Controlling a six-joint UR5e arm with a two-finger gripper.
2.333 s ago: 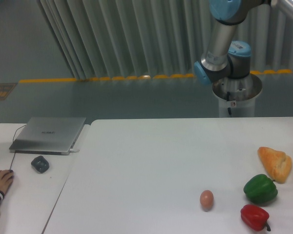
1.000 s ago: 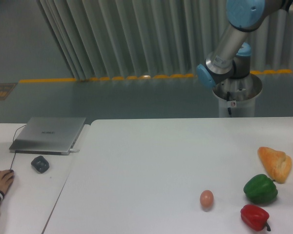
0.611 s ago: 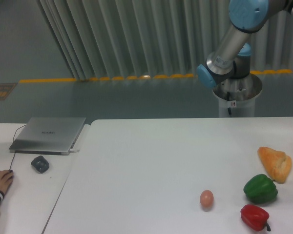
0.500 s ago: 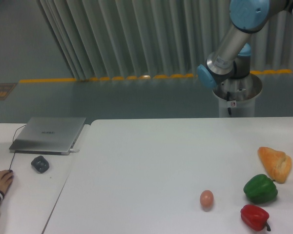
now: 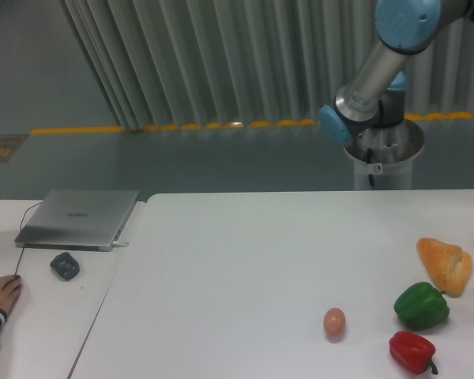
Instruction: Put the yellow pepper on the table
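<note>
Yellow pepper appears nowhere in view, and the pincer is out of frame too, so its state cannot be told. Only the arm's elbow [image 5: 355,103] shows behind the white surface [image 5: 245,260]. Likely risk: setting down blindly among the bread roll [image 5: 445,265], green pepper [image 5: 421,307], red pepper [image 5: 411,351] and egg [image 5: 334,322], knocking them.

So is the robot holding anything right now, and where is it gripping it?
Cannot tell: the tool is out of view, only the arm shows, and no yellow pepper is visible.
</note>
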